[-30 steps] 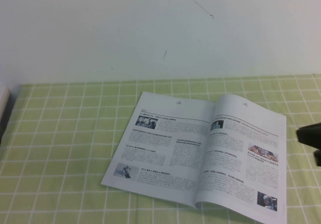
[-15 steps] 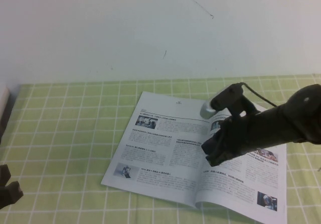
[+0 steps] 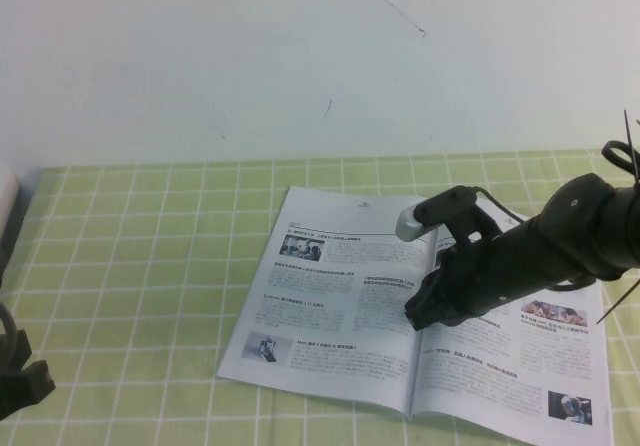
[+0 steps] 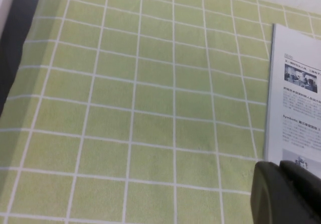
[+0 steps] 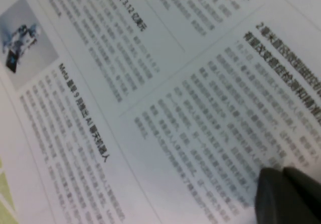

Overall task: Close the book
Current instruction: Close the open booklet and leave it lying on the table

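Observation:
The open book (image 3: 330, 296) lies flat on the green checked cloth, right of centre in the high view, both printed pages facing up. My right gripper (image 3: 420, 312) is down on its middle, near the spine, at the inner edge of the right page. Its fingers (image 5: 271, 194) are shut with nothing between them, pressed against the page (image 5: 150, 108). My left gripper (image 3: 20, 384) is at the near left corner of the table, well away from the book, and is shut (image 4: 287, 180). The book's left page edge (image 4: 296, 98) shows beside it.
A white object (image 3: 5, 194) and a dark strip (image 4: 20, 38) lie along the table's left edge. The checked cloth (image 3: 140, 266) stretches between the left gripper and the book. A white wall (image 3: 300, 66) rises behind the table.
The right arm swung in from the right edge to press on the book's middle. The book has slid slightly to the right. The left gripper rose into view at the near left.

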{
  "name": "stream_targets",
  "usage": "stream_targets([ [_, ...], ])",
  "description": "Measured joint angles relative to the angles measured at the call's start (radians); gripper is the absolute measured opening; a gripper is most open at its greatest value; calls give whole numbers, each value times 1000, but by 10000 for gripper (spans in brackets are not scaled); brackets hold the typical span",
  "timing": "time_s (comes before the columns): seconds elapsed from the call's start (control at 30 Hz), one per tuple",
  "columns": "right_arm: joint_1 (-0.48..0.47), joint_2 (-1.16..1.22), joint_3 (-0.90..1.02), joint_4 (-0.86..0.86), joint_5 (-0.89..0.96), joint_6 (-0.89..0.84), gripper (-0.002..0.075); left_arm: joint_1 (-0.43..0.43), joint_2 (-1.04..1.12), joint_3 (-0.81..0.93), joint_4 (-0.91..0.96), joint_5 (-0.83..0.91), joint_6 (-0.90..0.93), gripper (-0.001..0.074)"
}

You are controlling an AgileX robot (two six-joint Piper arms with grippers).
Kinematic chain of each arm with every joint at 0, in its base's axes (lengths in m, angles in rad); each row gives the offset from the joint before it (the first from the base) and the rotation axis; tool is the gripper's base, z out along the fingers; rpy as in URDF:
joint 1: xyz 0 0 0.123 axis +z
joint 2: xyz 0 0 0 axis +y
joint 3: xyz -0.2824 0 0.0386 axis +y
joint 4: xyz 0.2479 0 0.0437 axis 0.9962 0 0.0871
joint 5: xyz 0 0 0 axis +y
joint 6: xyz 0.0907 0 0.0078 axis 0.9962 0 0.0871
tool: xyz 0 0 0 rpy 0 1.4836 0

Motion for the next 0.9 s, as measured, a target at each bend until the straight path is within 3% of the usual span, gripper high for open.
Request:
stream_targets([
  [0.23, -8, -56, -6, -62, 3, 10, -3, 0, 20, 0, -18, -4, 2, -4],
  [0.53, -13, -17, -13, -359, 41, 284, -3, 0, 20, 0, -30, -6, 6, -4],
  [0.9, -15, -9, -17, -489, 105, 366, -3, 0, 20, 0, -65, -5, 32, -4],
])
